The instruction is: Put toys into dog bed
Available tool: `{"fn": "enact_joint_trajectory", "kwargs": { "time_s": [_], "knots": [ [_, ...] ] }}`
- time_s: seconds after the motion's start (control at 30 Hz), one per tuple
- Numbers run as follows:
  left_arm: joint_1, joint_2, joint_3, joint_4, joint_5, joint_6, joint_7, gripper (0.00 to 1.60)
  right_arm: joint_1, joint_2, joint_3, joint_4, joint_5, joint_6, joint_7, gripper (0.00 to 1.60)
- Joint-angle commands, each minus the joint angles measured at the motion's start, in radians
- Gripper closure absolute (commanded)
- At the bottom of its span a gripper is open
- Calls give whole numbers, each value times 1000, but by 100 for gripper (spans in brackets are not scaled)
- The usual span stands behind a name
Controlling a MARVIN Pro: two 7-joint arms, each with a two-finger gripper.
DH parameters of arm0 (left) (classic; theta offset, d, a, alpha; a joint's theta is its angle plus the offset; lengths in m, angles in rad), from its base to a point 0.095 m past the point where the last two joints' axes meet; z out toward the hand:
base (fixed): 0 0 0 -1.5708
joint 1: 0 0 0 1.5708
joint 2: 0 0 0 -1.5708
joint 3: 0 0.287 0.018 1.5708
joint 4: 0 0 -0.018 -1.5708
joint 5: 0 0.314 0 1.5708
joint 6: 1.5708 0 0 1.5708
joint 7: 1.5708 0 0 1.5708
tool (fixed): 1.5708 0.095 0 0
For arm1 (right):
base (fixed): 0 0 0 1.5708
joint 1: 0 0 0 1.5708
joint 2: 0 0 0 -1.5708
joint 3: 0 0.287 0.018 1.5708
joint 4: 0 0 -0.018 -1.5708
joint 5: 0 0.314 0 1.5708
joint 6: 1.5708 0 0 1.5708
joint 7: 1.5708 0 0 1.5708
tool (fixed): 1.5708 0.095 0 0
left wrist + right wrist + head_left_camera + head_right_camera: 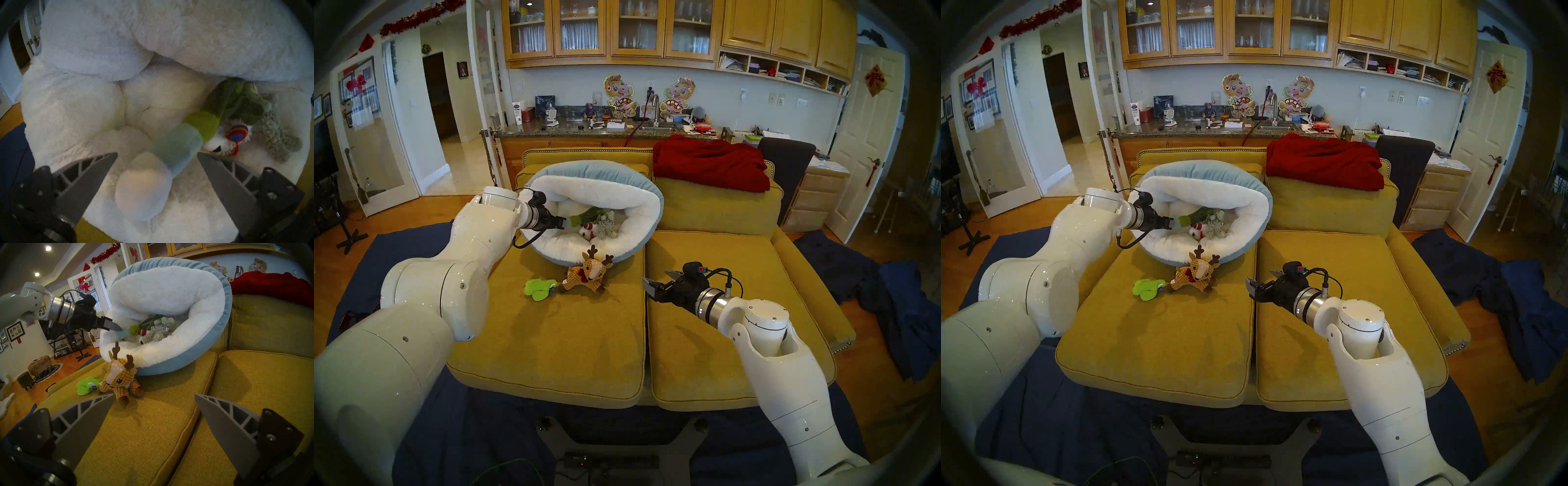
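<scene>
The dog bed (585, 168), white inside and light blue outside, leans on the yellow sofa's left side. In it lie the white-green leek (176, 146), a white fluffy animal with rainbow accents (219, 142) and a grey lumpy plush (275, 135). My left gripper (563, 222) reaches over the bed's near-left rim and is open; the leek's white end lies between its fingers, untouched. A brown reindeer (588, 271) and a lime-green cactus (538, 288) lie on the left seat cushion in front of the bed. My right gripper (648, 283) hovers open and empty over the seam between the cushions.
A red blanket (711, 163) is draped over the sofa's right backrest. Dark blue cloth (890, 298) covers the floor around the sofa. A counter with clutter (619, 127) stands behind it. The right seat cushion (738, 258) is bare.
</scene>
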Motion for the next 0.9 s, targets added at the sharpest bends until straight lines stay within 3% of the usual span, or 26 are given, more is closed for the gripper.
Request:
{"fn": "enact_joint_trajectory", "kwargs": {
  "time_s": [0.0, 0.23, 0.63, 0.73, 0.87],
  "knots": [
    [-101, -3, -7, -1, -8, -20, -8, 0, 27, 0, 7, -33, -1, -10, 1, 0],
    [-121, -1, -7, 14, -15, -41, -51, 0, 28, 0, 8, -40, -5, -11, 1, 0],
    [-59, 59, 76, -36, -14, -185, -306, 0, 23, -1, 11, -54, -15, -10, 0, 0],
    [-47, 69, 83, -51, -19, -193, -324, 0, 23, -2, 11, -54, -16, -10, 0, 0],
    [-29, 97, 89, -87, -29, -208, -410, 0, 23, -3, 12, -53, -18, -10, 2, 0]
  ]
}}
